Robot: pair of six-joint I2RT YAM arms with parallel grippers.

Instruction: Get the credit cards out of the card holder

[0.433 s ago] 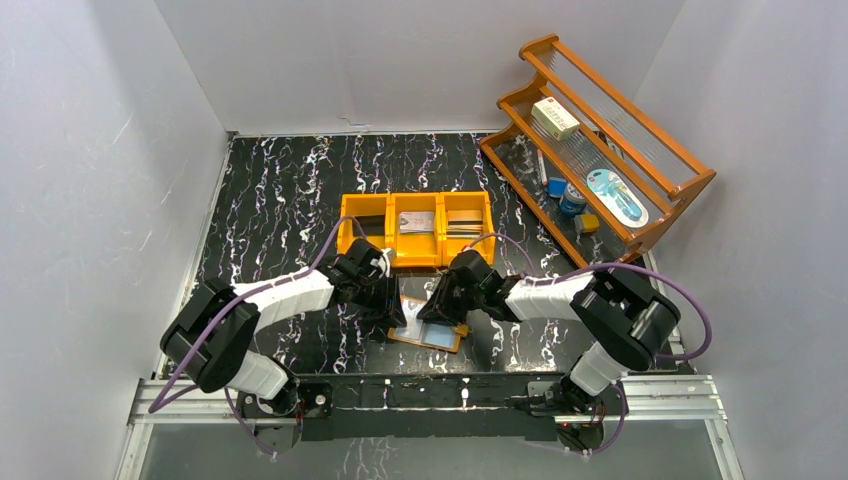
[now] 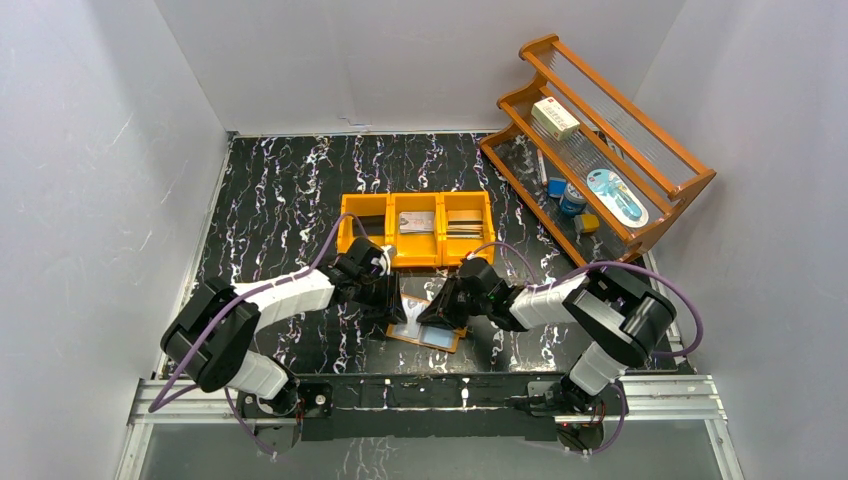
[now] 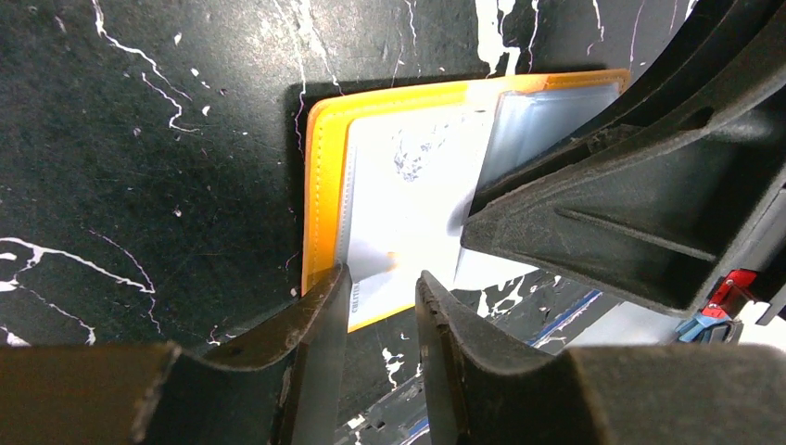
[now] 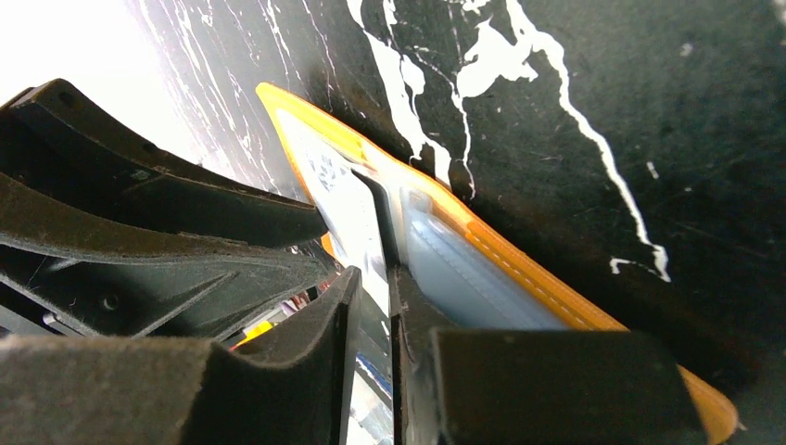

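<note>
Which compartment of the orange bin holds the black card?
The left one: its black card contrasts with the silver-grey card in the middle and the striped card on the right.

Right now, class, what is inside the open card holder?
Clear sleeves and a pale printed sheet, with the right claw open at its edge. The left claw and right claw hide the rest, so any cards cannot be seen.

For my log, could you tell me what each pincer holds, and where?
Right pincer: nothing, its fingers are apart at the edge of a thin pale sheet in the card holder. Left pincer: nothing, its fingers are apart.
</note>
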